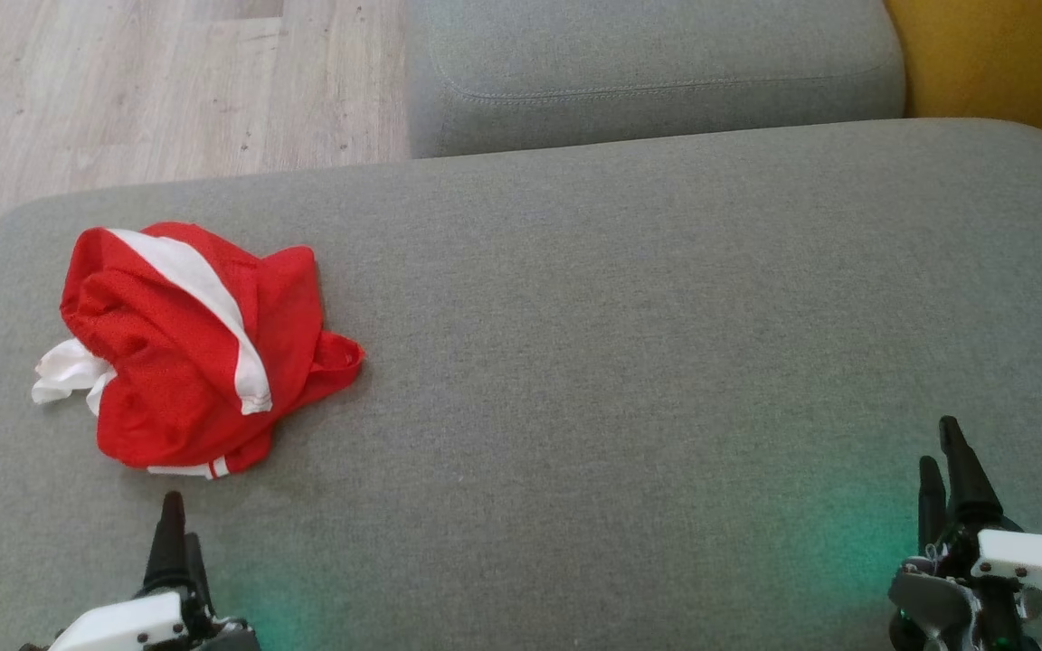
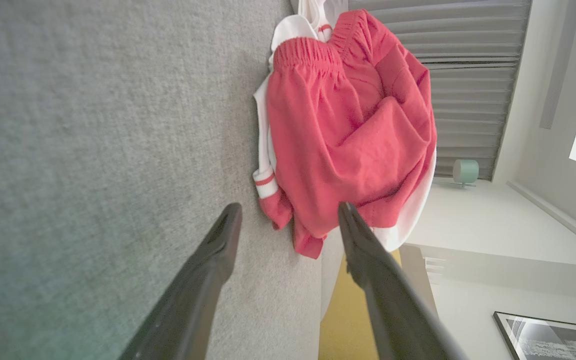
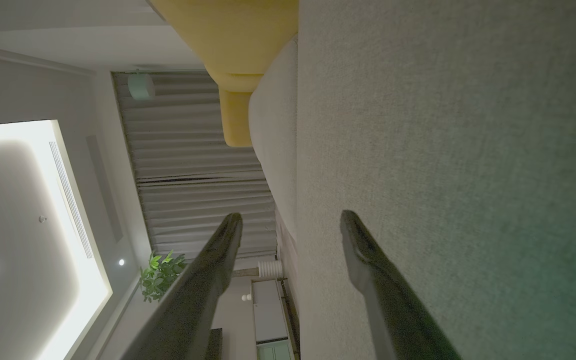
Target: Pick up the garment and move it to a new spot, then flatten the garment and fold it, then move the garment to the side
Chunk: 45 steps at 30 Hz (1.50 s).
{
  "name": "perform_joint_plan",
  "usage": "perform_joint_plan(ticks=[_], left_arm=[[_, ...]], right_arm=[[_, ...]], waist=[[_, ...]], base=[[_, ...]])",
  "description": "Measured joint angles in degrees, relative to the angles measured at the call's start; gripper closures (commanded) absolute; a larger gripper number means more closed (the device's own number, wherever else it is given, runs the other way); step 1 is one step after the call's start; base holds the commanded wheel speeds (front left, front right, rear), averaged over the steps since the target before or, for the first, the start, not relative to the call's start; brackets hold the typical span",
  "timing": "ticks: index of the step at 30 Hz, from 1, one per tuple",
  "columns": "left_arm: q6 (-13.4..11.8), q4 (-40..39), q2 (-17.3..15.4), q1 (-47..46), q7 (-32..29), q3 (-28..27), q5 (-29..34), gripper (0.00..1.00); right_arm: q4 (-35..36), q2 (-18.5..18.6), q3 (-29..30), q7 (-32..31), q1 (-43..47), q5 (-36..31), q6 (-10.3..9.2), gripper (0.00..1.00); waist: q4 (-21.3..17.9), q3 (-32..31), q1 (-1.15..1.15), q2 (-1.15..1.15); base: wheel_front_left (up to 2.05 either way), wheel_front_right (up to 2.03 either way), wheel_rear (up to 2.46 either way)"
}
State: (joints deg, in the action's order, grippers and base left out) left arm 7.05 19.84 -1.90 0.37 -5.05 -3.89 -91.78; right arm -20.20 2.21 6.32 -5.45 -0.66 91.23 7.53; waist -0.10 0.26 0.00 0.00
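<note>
- The garment is a pair of red shorts, bunched into a loose heap just ahead of the left gripper and not touching its fingertips.
- A broad white stripe curves across the top of the heap, and a scrap of white fabric pokes out on the side away from the right gripper.
- The cloth looks like a fine mesh knit. In the left wrist view a gathered elastic waistband shows at the end far from the jaws.
- In that view a white ribbed cuff with a thin red line sits on the edge nearest the jaws, against the cushion.
- The left jaws are spread wide with nothing between them. The red heap lies just beyond and between the two dark, tapered fingers.
- The right jaws are spread wide too, gripping nothing, and the garment is well apart from them.
- Ahead of the right fingers is bare grey seat cushion, a woven, slightly fuzzy fabric with rounded corners.
- A faint green glow tints the cushion beside each gripper.
- Beyond the seat lies a second grey cushion with a stitched seam.
- A yellow cushion lies past the right jaws, and pale wood-plank flooring lies past the garment.
</note>
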Motion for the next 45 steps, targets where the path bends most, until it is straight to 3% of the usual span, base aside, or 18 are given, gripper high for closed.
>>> perform_joint_plan(ticks=[12,20,31,45], left_arm=[[0.0,-1.3,0.0,0.0,2.0,-0.3,2.3,0.00],[0.0,-2.1,0.0,0.0,3.2,-1.7,5.8,0.00],[-1.1,-6.6,0.0,-0.2,5.3,-2.7,16.4,0.00],[-3.0,-11.9,0.0,-0.2,7.2,2.4,30.9,0.00]], right_arm=[[1.3,0.0,-0.7,2.2,0.0,-4.6,0.00,0.00],[2.2,0.0,-0.7,3.5,-0.1,-11.3,0.00,0.00],[6.2,0.0,-1.3,5.6,-1.3,-27.7,0.00,0.00],[9.0,0.0,-3.7,7.6,-1.3,-41.9,0.00,0.00]], waist=[[0.0,0.0,0.00,0.00],[0.0,0.0,0.00,0.00],[-0.3,0.2,0.00,0.00],[-0.5,0.5,0.00,0.00]], base=[[0.00,0.00,0.00],[0.00,0.00,0.00],[0.00,0.00,0.00],[0.00,0.00,0.00]])
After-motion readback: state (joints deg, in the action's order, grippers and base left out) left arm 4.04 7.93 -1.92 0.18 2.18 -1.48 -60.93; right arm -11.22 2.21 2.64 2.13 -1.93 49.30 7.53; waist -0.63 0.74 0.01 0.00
